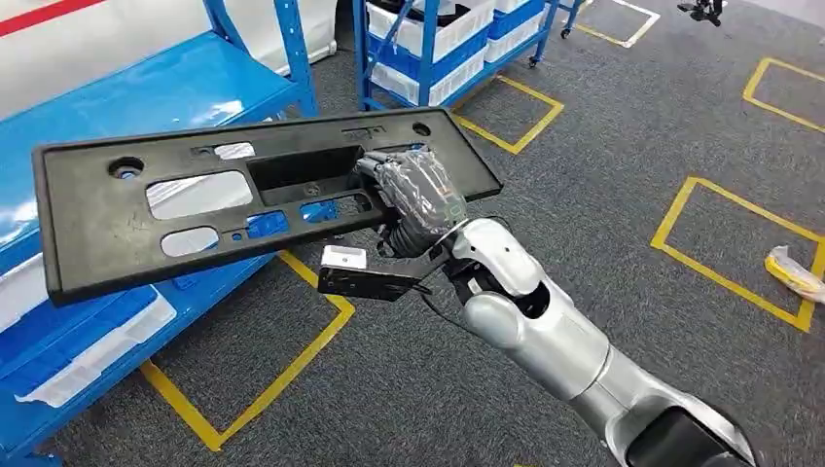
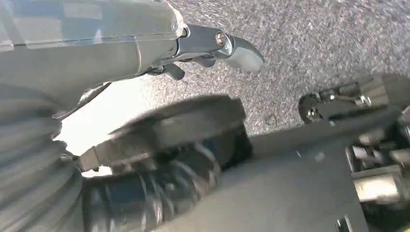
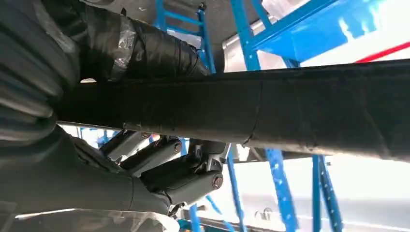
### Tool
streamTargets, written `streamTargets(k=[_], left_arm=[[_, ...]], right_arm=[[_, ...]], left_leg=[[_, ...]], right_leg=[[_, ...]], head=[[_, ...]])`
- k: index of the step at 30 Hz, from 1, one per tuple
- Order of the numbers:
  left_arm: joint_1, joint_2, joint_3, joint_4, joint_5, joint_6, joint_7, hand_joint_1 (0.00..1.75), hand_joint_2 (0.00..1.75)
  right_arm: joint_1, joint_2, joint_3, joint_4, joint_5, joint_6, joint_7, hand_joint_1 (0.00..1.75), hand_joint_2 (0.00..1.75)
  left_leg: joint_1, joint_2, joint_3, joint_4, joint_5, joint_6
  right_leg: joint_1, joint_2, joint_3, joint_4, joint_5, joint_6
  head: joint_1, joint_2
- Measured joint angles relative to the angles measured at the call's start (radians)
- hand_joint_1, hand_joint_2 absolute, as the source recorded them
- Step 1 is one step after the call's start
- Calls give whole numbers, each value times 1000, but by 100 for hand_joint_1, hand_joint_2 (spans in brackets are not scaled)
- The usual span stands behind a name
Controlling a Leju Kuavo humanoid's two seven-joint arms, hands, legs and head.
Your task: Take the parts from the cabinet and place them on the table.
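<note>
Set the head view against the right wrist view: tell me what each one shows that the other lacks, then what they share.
Head view alone: the whole black plastic panel with its cut-outs, the silver right arm, the grey carpet marked with yellow tape squares, and the white bins on the far rack.

Right wrist view alone: the panel's edge seen side-on, with the thumb on one face and the fingers curled under the other.

Both: the right hand gripping the panel, and the blue shelving.

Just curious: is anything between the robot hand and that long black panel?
No. The right robot hand already grips the black panel through a slot near its middle, holding it above the blue shelf.
</note>
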Motion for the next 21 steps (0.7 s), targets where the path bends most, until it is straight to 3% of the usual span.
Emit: streamTargets(k=[1,2,3,4,5,6,7,9,10,11,12,13,15,16,17,18,20,21], left_arm=[[1,0,0,0,0,0,0,0,175],[1,2,0,0,0,1,0,0,175],[-1,2,0,0,1,1,-2,0,175],[-3,3,0,0,1,1,-2,0,175],[-5,4,0,0,1,1,-2,0,175],[-7,5,0,0,1,1,-2,0,175],[-7,5,0,0,1,2,-4,0,175],[-4,5,2,0,8,10,-29,0,175],[0,6,6,0,14,13,-50,0,175],[4,6,7,0,16,14,-62,0,175],[9,6,9,0,18,15,-69,0,175],[12,6,11,0,17,16,-74,0,175],[12,6,13,0,13,20,-77,0,175],[13,4,13,0,13,21,-78,0,175],[11,5,14,0,11,22,-79,0,175],[12,5,14,0,11,24,-80,0,175],[16,6,16,0,11,26,-80,0,175],[16,6,16,0,11,26,-81,0,175]], right_arm=[[1,0,0,2,-1,0,0,175,175],[-1,0,0,4,-2,1,0,175,175],[-5,5,0,7,-2,1,4,175,175],[-5,10,0,8,-2,2,4,175,175],[-5,13,0,9,-3,3,4,175,175],[-5,15,0,11,-3,5,4,175,175],[-6,16,0,13,-3,6,4,175,175],[-6,16,0,15,-3,10,4,175,175],[-7,16,0,14,-4,12,4,175,175],[-10,16,0,14,-6,13,4,175,175],[-15,16,0,14,-6,13,5,175,175],[-14,18,0,14,-6,15,6,175,175],[-15,17,0,15,-6,16,6,175,175],[-16,14,0,16,-7,17,5,175,175],[-19,13,0,16,-8,17,5,175,175],[-20,12,0,17,-9,19,5,175,175],[-21,12,0,17,-10,19,6,175,175],[-20,12,0,17,-10,19,5,175,175]], left_leg=[[-2,-5,-9,2,-5,-6],[6,-57,-17,17,-38,-14],[8,-98,-32,63,-99,-17],[9,-120,-46,130,-158,-21],[10,-129,-60,207,-203,-25],[10,-131,-65,263,-216,-28],[11,-131,-57,286,-200,-30],[17,-135,4,224,-124,-35],[23,-152,58,149,-97,-39],[30,-197,100,76,-128,-43],[28,-229,137,21,-153,-41],[30,-222,125,21,-167,-28],[22,-200,122,22,-160,-15],[32,-182,118,17,-148,-2],[29,-168,118,17,-141,6],[28,-155,111,17,-135,14],[23,-128,96,18,-124,15],[22,-124,95,18,-124,15]], right_leg=[[-14,8,1,-28,22,-5],[-12,15,-7,-34,39,-5],[-15,24,-26,-33,55,-15],[-16,36,-45,-31,68,-16],[-15,50,-65,-27,82,-16],[-15,63,-84,-22,93,-15],[-17,74,-104,-14,103,-12],[-23,101,-146,5,115,-2],[-27,115,-168,21,122,5],[-29,130,-188,39,128,13],[-26,141,-207,58,132,18],[-24,150,-214,62,140,25],[-26,172,-218,53,162,34],[-27,179,-224,53,169,38],[-21,125,-233,68,148,40],[-20,90,-251,115,108,44],[-28,66,-309,268,24,52],[-28,65,-315,286,16,53]], head=[[-1,0],[-1,0],[-3,0],[-2,0],[-2,0],[-2,0],[-2,0],[-2,0],[-3,0],[-3,0],[-3,0],[-2,0],[-2,0],[-2,0],[2,0],[7,0],[7,0],[7,0]])
